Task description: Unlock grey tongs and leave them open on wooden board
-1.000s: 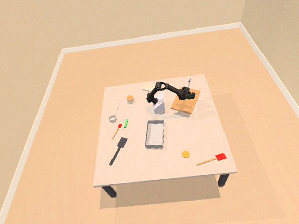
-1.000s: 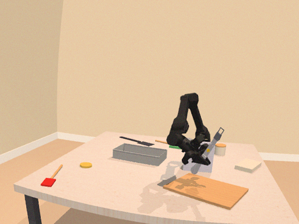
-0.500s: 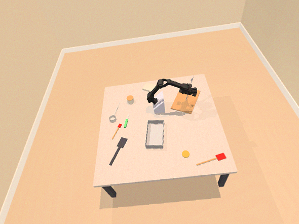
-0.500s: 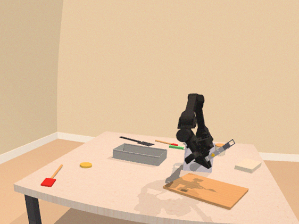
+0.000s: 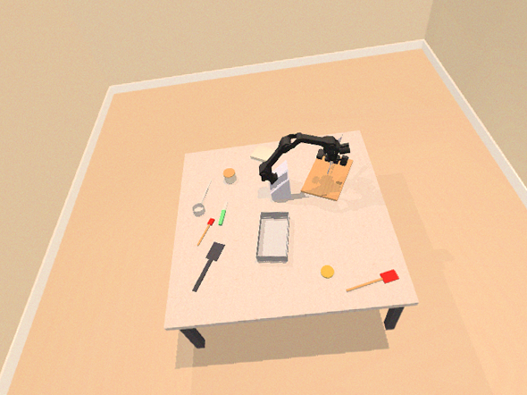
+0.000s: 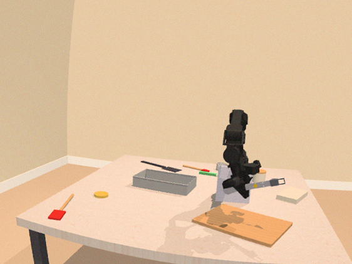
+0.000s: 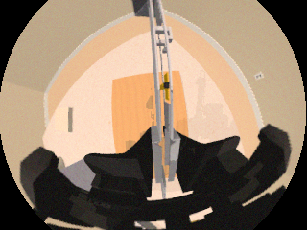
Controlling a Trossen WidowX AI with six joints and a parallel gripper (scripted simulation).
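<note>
Black parallel-jaw gripper (image 6: 242, 190) pinched shut on the long grey metal tongs (image 6: 262, 184), held in the air above the far end of the flat rectangular wooden board (image 6: 242, 224), clear of the open grey roasting tin (image 6: 164, 181) out toward the middle of the pale surface (image 6: 120, 219). Held nearly level in the exterior view, the looped end sticking out past the gripper toward the small pale block (image 6: 291, 195). Seen from the wrist, two thin arms of the tongs (image 7: 161, 83) lying close together and running straight away from the gripper, a small yellow mark partway along; locked or freed, hard to say at this size.

Likely light, stiff and slick: thin metal arms, springy once unlocked, prone to swivel in a narrow pinch. Best taken across both arms, near the middle and a little toward the hinge, so that the squeeze presses the arms together and the long lever stays balanced. Tips probably need tipping downward for the lock to drop. Gentle lowering onto the board advisable, since sprung arms may skid on release.
</note>
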